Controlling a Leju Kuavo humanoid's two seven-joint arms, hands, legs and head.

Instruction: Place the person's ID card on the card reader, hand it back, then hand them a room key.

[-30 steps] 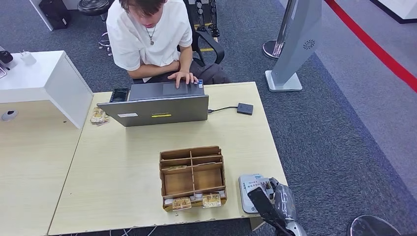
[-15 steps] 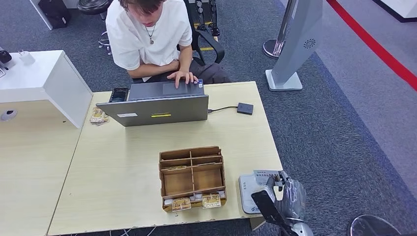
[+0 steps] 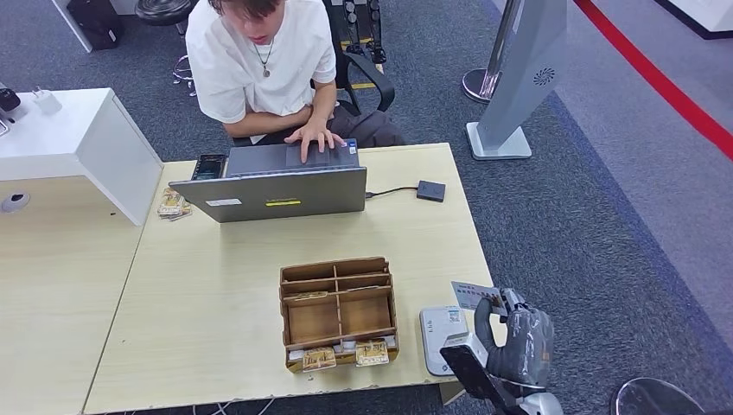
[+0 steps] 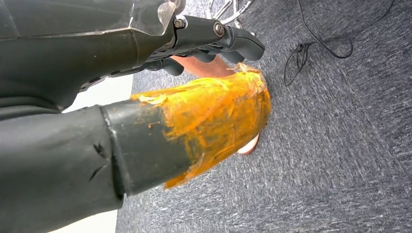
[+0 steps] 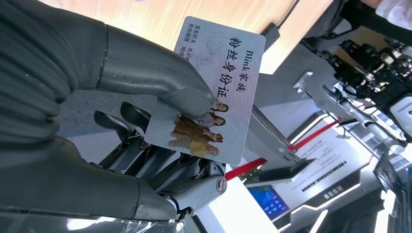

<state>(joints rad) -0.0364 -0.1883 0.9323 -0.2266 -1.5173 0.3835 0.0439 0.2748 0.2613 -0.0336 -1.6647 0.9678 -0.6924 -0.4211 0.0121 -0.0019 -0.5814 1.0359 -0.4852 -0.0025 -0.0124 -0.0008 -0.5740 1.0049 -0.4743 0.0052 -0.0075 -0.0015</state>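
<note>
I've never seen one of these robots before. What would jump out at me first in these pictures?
Most likely the robot's grey right hand at the table's near right corner, pinching an ID card just above the white card reader. In the right wrist view the ID card shows printed characters and a small group photo. Across the table, a person in a white shirt types on a grey laptop, with a brown divided cardboard box in between.
</note>
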